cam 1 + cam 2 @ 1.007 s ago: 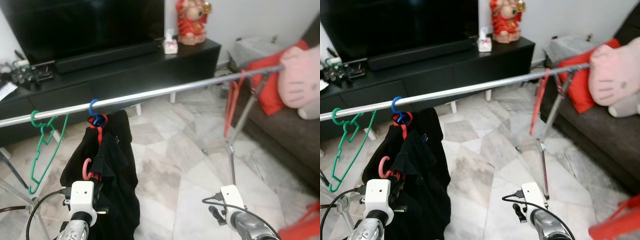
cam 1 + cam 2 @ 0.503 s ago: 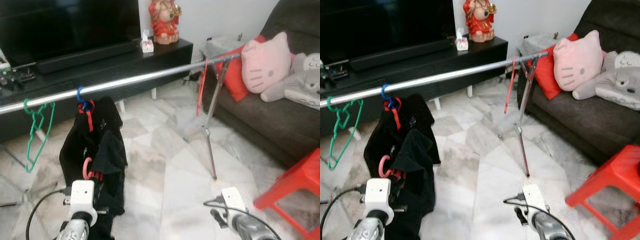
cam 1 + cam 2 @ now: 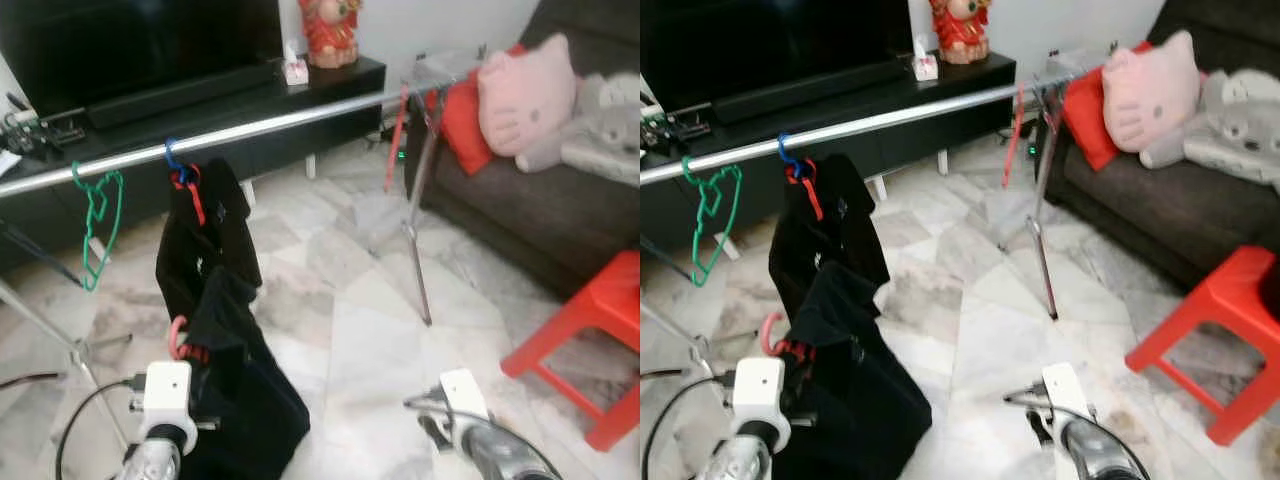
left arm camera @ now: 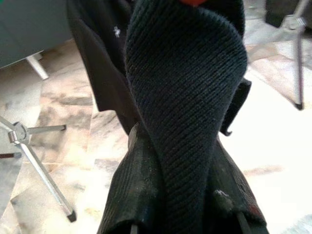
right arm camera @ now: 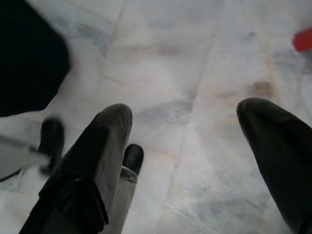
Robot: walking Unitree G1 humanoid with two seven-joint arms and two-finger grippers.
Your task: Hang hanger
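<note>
My left gripper is low at the left, shut on a pink hanger whose hook sticks up above the wrist. A black garment drapes from this hanger and runs between the fingers in the left wrist view. Ahead runs a silver rail. On the rail hang a green hanger, a blue hook carrying another black garment, and a red hanger near the right end. My right gripper is open over bare marble floor.
The rail's right stand and a left tripod leg rest on the marble floor. Behind the rail is a black TV cabinet. A dark sofa with a pink cushion is at the right, and a red stool stands nearer.
The camera has pulled back and turned, so the rail now looks farther off and more of the red stool is in view. Both grippers have moved level; the left still holds the pink hanger.
</note>
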